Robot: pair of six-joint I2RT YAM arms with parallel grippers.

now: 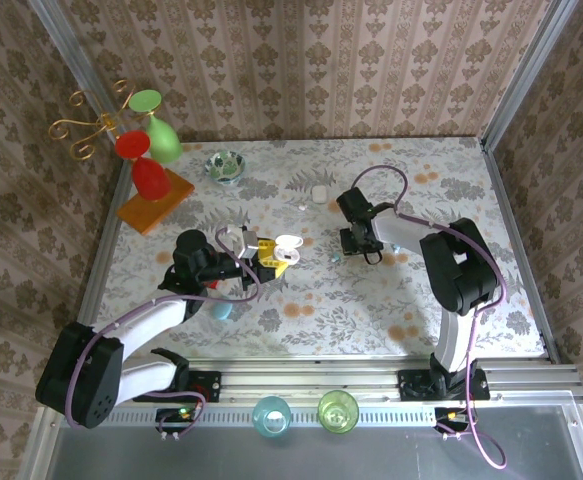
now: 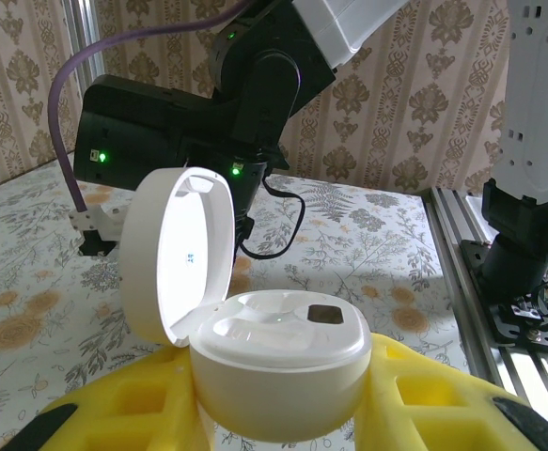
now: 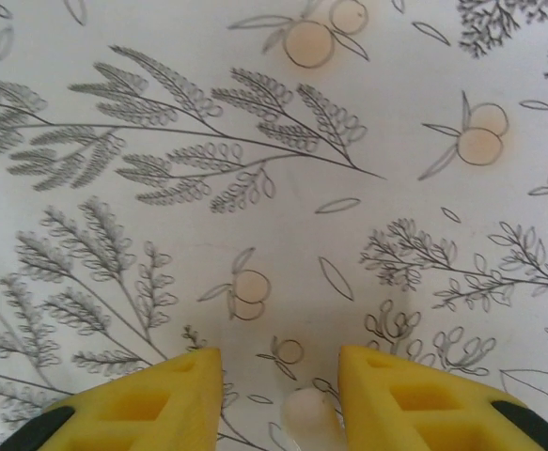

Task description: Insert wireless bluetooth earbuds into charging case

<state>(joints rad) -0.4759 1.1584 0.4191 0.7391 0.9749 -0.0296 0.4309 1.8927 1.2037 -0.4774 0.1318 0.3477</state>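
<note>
The white charging case hangs between the yellow fingers of my left gripper, which is shut on its base. Its lid stands open to the left, showing the moulded wells. From above, the case and left gripper sit mid-table. My right gripper points down at the table with its jaws open. A tiny pale earbud lies on the cloth between its fingers, close to the right one. The right gripper is to the right of the case, apart from it.
A second small white case and a pale bit lie further back. A green glass bowl and an orange stand with red and green cups are at the back left. Two cups sit on the near rail.
</note>
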